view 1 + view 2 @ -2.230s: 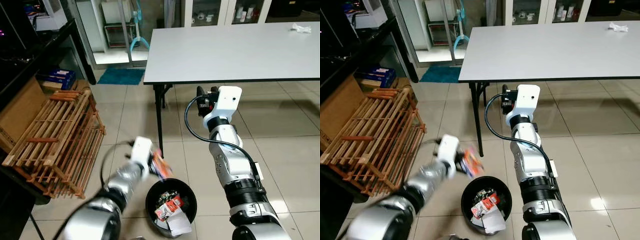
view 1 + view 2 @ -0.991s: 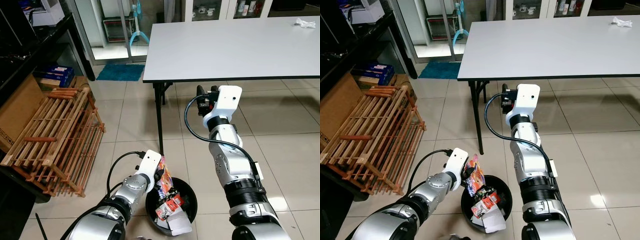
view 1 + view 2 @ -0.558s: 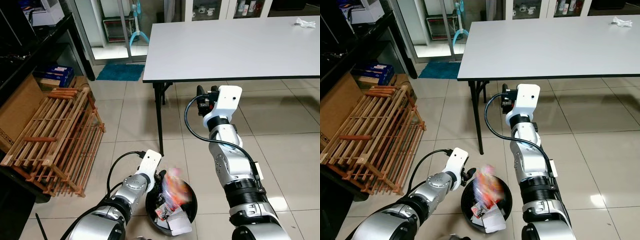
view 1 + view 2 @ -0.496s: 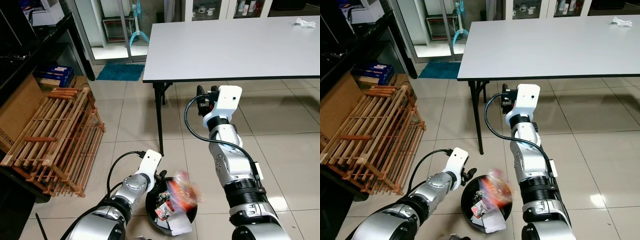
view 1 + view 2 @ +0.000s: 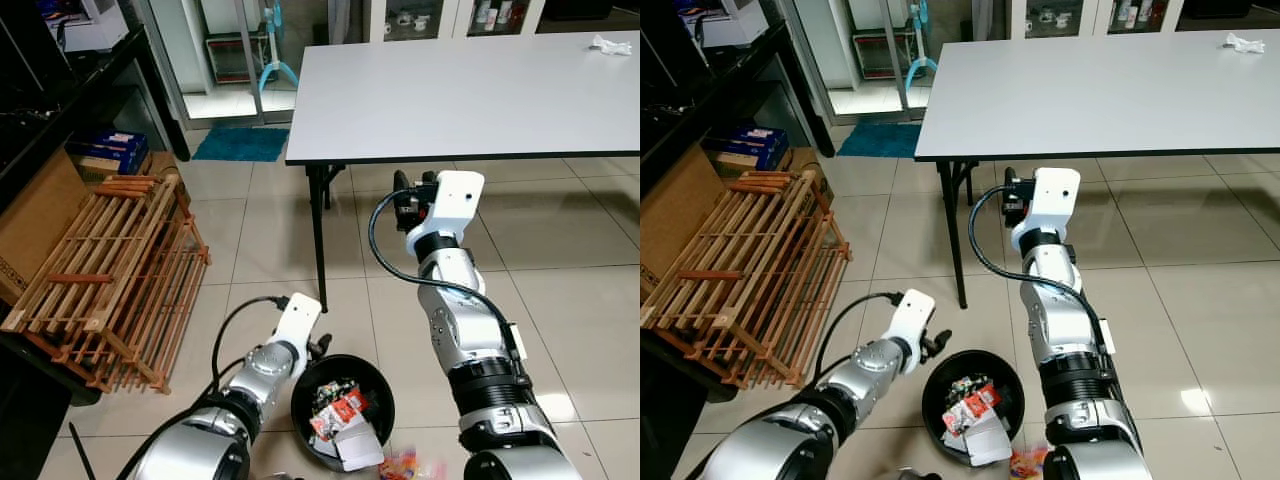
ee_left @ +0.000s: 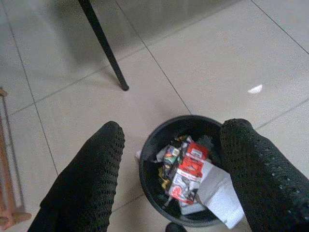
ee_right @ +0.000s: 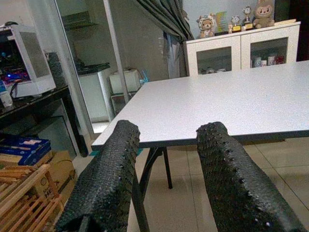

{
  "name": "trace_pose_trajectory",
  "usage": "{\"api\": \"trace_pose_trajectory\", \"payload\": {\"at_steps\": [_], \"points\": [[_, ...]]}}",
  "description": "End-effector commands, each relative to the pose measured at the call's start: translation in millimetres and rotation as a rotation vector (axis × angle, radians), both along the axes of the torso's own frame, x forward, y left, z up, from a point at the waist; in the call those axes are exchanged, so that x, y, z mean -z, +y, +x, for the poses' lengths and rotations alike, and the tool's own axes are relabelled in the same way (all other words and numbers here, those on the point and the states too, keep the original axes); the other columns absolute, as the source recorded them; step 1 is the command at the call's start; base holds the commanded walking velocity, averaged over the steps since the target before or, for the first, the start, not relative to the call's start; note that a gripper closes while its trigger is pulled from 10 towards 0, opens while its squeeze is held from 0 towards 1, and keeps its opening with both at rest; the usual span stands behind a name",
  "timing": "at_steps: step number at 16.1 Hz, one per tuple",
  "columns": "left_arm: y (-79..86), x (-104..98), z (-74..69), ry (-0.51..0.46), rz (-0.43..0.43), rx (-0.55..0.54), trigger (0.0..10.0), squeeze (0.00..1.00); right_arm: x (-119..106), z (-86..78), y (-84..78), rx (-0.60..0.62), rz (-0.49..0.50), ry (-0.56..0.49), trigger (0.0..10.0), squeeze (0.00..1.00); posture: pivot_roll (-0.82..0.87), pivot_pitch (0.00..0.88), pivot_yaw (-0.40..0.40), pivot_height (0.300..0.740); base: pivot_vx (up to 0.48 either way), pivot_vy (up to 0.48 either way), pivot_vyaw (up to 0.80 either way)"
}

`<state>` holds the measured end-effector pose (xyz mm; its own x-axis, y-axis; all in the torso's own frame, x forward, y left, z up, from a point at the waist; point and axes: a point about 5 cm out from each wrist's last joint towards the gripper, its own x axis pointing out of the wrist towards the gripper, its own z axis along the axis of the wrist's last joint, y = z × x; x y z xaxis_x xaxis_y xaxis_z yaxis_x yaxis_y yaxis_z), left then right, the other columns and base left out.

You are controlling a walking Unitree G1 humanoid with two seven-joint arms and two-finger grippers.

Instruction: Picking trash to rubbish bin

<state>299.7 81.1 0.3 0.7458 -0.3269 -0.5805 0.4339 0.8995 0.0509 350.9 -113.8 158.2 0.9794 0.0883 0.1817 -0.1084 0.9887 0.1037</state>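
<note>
A black round rubbish bin (image 5: 383, 385) stands on the tiled floor, holding red-and-white wrappers and paper. My left gripper (image 5: 318, 348) hovers at the bin's left rim, open and empty; in the left wrist view its fingers (image 6: 87, 179) frame the bin (image 6: 147, 159) below. A colourful snack wrapper (image 5: 405, 464) lies on the floor just right of the bin, outside it. My right gripper (image 5: 402, 195) is raised at table-edge height, open with nothing between its fingers (image 7: 108, 179). A white crumpled scrap (image 5: 604, 44) lies on the table's far right.
A white table (image 5: 450, 90) stands ahead, its black leg (image 5: 318, 240) close behind the bin. A wooden slatted rack (image 5: 110, 270) leans at the left beside a cardboard box (image 5: 30, 225). Open tiled floor lies to the right.
The left gripper let go of the colourful wrapper; it flew across the bin and landed on the floor at the bin's right. The right arm stayed still.
</note>
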Motion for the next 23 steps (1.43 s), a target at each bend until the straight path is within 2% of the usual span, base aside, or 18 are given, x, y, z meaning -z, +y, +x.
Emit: {"api": "trace_pose_trajectory", "payload": {"at_steps": [1,4,8,10,11,12,16,17,21,23], "points": [[7.0,-8,9.1,-0.043,-0.004,-0.038,10.0,0.0,-2,-0.7,0.6,0.001,0.008,-0.004,10.0,0.0,-0.05,0.0,0.111,0.74,0.0,0.0,0.0],[11.9,-18,18.2,-0.089,-0.04,-0.074,10.0,0.0,-2,-0.8,1.1,-0.001,0.007,-0.003,10.0,0.0,-0.05,0.0,0.113,0.74,0.0,0.0,0.0],[32.0,-40,36.5,-0.214,-0.08,-0.206,10.0,0.0,-1,-1.3,1.6,0.001,0.008,-0.002,10.0,0.0,-0.05,0.0,0.118,0.74,0.0,0.0,0.0],[46.8,-62,48.1,-0.365,-0.084,-0.268,10.0,0.0,1,-1.9,1.9,0.003,0.008,0.001,10.0,0.0,-0.04,0.0,0.123,0.74,0.0,0.0,0.0],[49.2,-67,50.0,-0.41,-0.082,-0.272,10.0,0.0,2,-1.9,2.0,0.004,0.008,0.002,10.0,0.0,-0.04,0.0,0.124,0.74,0.0,0.0,0.0],[52.3,-78,52.6,-0.501,-0.075,-0.272,10.0,0.0,2,-2.1,2.2,0.006,0.009,0.005,10.0,0.0,-0.04,0.0,0.126,0.74,0.0,0.0,0.0],[57.1,-103,53.3,-0.711,-0.08,-0.303,10.0,0.0,3,-2.4,2.5,0.008,0.014,0.003,10.0,0.0,-0.03,0.0,0.119,0.74,0.0,0.0,0.0],[58.0,-104,52.9,-0.729,-0.076,-0.311,10.0,0.0,3,-2.4,2.4,0.009,0.015,0.002,10.0,0.0,-0.03,0.0,0.119,0.74,0.0,0.0,0.0],[78.0,-123,54.8,-0.817,-0.127,-0.463,10.0,0.0,-1,-2.5,-1.4,0.025,0.038,-0.018,10.0,0.0,-0.02,0.0,0.116,0.74,0.0,0.0,0.0],[78.5,-125,54.7,-0.831,-0.131,-0.468,10.0,0.0,-1,-2.6,-1.4,0.027,0.037,-0.02,10.0,0.0,-0.03,0.0,0.12,0.74,0.0,0.0,0.0]]}}
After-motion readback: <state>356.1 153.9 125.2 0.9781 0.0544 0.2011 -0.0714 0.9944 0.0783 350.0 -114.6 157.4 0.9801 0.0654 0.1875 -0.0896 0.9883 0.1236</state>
